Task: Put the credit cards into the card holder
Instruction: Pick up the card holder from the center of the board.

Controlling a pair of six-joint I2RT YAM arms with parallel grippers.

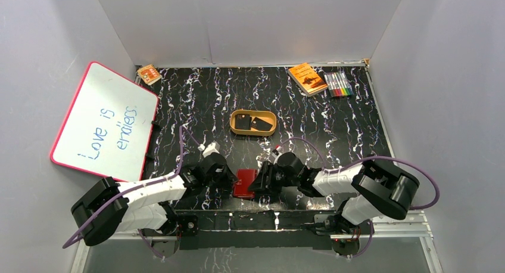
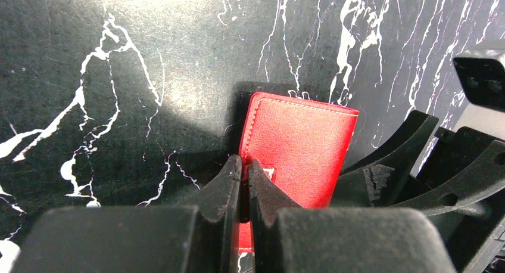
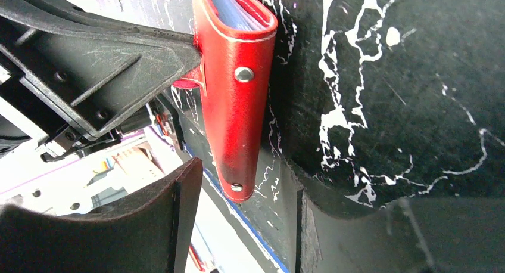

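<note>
the card holder (image 1: pixel 245 183) lies at the near edge of the bench, about midway along it, between the two arms. the left gripper (image 2: pixel 244 166) has its jaws pressed together on one border of the red cover, pinching a single flap. the right gripper (image 1: pixel 259 183) comes in from the other side with its jaws parted. the holder's folded back sits between them, and a gap shows beside at least one finger, so it grips nothing.

the holder looks light and pliable, and will probably sag or fold itself shut if held by one side only. its smooth skin may slide in a hard pinch. the stitched border or the fold are the firmer places to take it, with one arm on each cover to keep the mouth spread.

it is a small red leather-like fold with pale stitching around the rim. two metal snap studs (image 3: pixel 243 74) sit on the outer face, and grey-blue clear pockets (image 3: pixel 235 8) show at the open end.

the credit cards (image 1: pixel 242 123) are two thin black rectangles lying in a tan oval dish (image 1: pixel 253 134) near the middle of the bench, well apart from the holder. they look stiff and flat, so they should be awkward to lift off the dish floor. an edge tipped against the dish wall seems the best place to grasp.
</note>
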